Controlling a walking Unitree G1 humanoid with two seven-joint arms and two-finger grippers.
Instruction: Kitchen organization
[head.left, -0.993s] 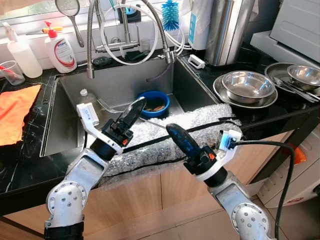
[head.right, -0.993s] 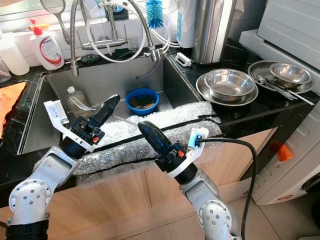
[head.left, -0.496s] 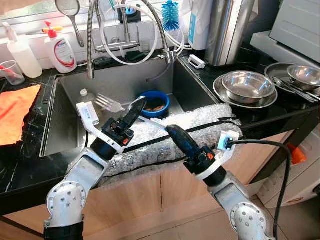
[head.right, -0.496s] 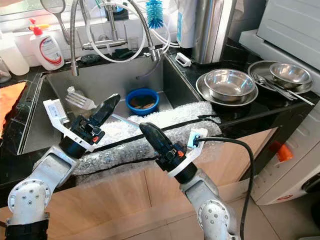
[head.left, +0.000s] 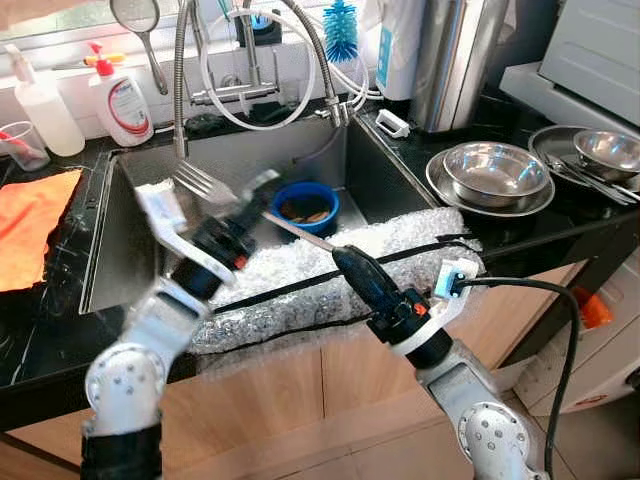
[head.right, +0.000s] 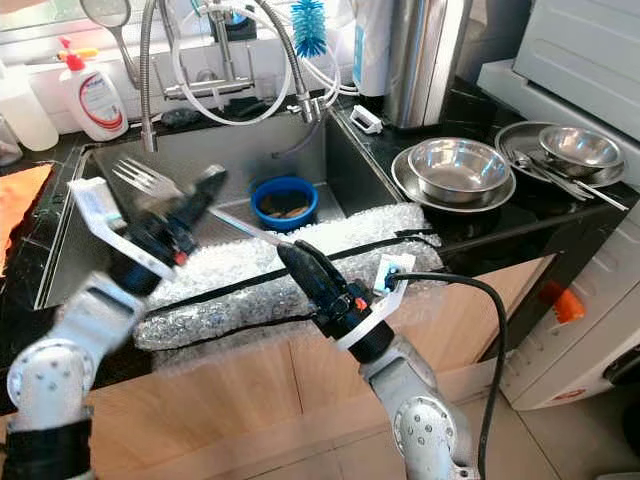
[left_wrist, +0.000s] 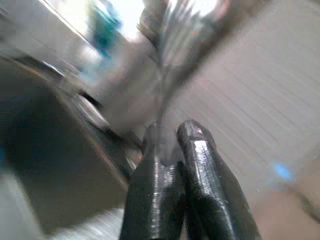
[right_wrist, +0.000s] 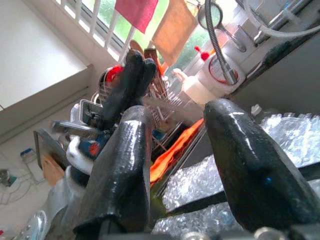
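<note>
A metal fork (head.left: 205, 183) hangs over the sink (head.left: 130, 210), tines up and to the left, its handle sloping down to the right. My left gripper (head.left: 255, 192) is shut on the fork's middle and is blurred by motion; in the left wrist view its fingers (left_wrist: 197, 165) press together around the metal shaft. My right gripper (head.left: 350, 265) sits over the bubble wrap (head.left: 400, 235) on the sink's front edge, just below the handle's end. In the right wrist view its fingers (right_wrist: 125, 165) stand open, with the left gripper (right_wrist: 132, 75) and the fork beyond them.
A blue bowl (head.left: 305, 205) with scraps sits in the sink. Steel bowls (head.left: 497, 170) and cutlery are stacked on the right counter. An orange cloth (head.left: 30, 220) and a soap bottle (head.left: 122, 100) lie at the left. The faucet hose (head.left: 180, 90) hangs over the basin.
My left gripper has raised the fork a little higher above the sink and swung it up and to the left. The right gripper has stayed almost still.
</note>
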